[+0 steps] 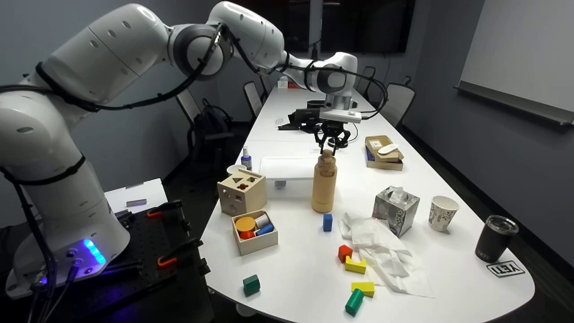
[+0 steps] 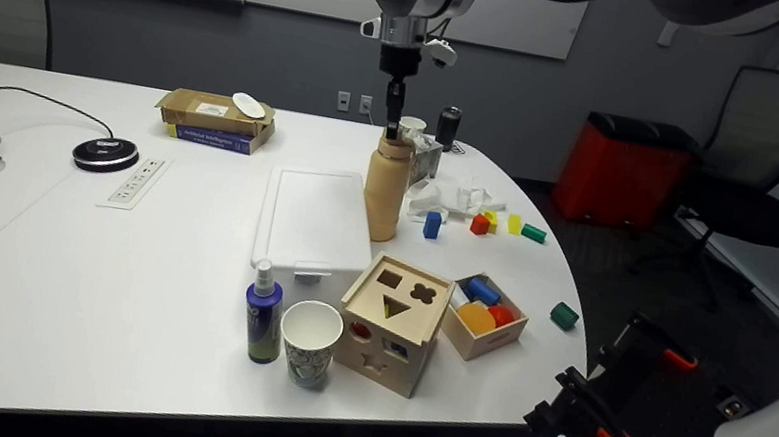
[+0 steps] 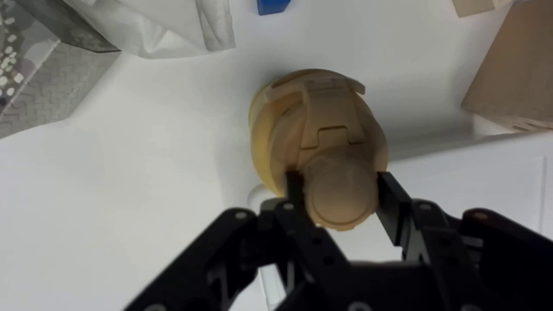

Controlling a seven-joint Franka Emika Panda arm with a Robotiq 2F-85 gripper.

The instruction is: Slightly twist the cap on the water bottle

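Observation:
The tall tan water bottle (image 1: 323,188) stands upright on the white table, and it also shows in an exterior view (image 2: 385,190) and from above in the wrist view (image 3: 332,110). Its small round tan cap (image 3: 343,201) is on top and lies between the fingers in the wrist view. My gripper (image 3: 340,183) points down from above the bottle, with one black finger against each side of the cap. The gripper also shows at the bottle's top in both exterior views (image 1: 328,151) (image 2: 391,132). The cap is mostly hidden behind a finger in an exterior view.
A white lidded bin (image 2: 317,222) stands close beside the bottle. A blue block (image 1: 328,222), crumpled tissue (image 1: 381,251), a tissue box (image 1: 396,211) and a wooden shape-sorter box (image 1: 242,193) are nearby. A dark cup (image 1: 495,237) and a paper cup (image 1: 442,213) stand farther off.

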